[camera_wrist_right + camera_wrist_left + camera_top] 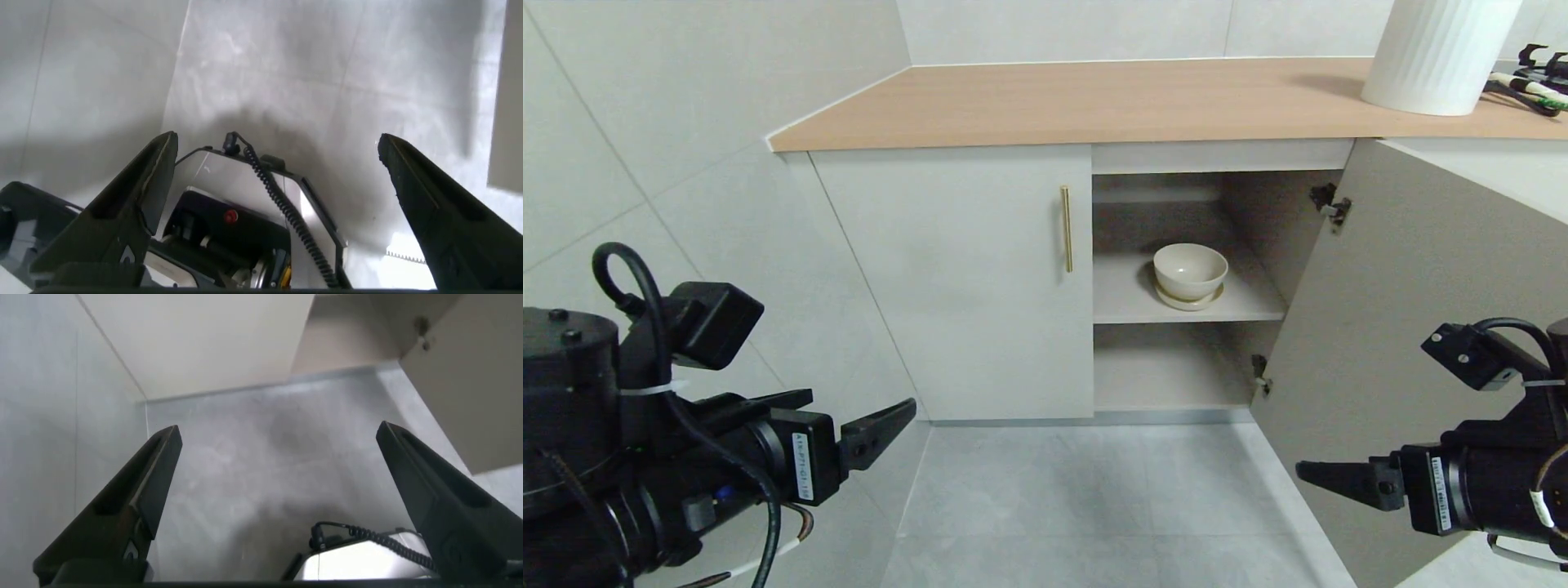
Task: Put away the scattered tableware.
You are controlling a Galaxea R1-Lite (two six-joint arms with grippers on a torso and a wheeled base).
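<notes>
While both hands hang low over the floor [1078, 490], the tableware sits in the cabinet: a cream bowl [1190, 269] stands upright on a small plate [1186, 303] on the middle shelf [1123, 298], in the right-hand compartment.

- The plate is mostly hidden under the bowl, so only its front rim shows.
- The right door [1405, 327] is swung open towards the camera and covers whatever lies behind it. The left door [964, 278] is closed, with an upright brass handle [1066, 229], so that side's inside is hidden.
- The bottom compartment [1168, 367] is in shadow, and its back corner is hard to make out.
- On the worktop [1094, 98], a white ribbed container [1441, 53] is cut off by the top edge. Beside it at the right edge lies a cluster of dark and pale handles [1535, 88], also cut off; I can't tell what they are.
- Left hand [279, 433]: fingers spread wide, holding nothing, over floor tile near the cabinet base.
- Right hand [278, 140]: fingers also spread wide, holding nothing, over floor tile.
- Writing: there is a white sticker on the left wrist [802, 465] and another on the right wrist [1441, 494]. The print on both is too small to read.
</notes>
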